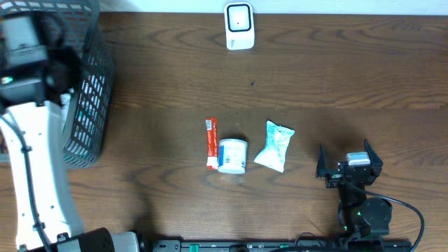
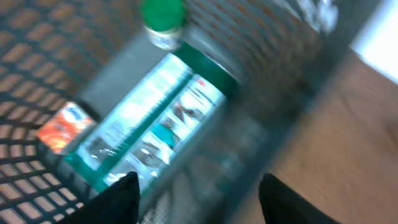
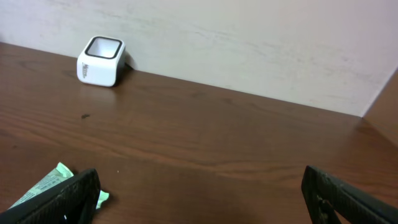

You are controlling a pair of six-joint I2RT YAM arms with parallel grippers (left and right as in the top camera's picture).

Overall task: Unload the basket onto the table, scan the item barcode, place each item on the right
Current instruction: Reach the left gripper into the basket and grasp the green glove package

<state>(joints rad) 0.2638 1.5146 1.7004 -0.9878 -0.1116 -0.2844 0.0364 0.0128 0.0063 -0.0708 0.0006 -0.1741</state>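
Observation:
The white barcode scanner stands at the table's far edge and shows in the right wrist view as a small white box against the wall. Three items lie mid-table: a red stick packet, a white tub and a green-white pouch. My left gripper hangs open over the dark mesh basket, nothing between its fingers. Below it, blurred, lies a green-white box. My right gripper rests open at the front right, to the right of the pouch.
Inside the basket a green-capped bottle lies beyond the box and an orange packet lies beside it. The left arm's white body runs down the left side. Bare wood lies between the items and the scanner.

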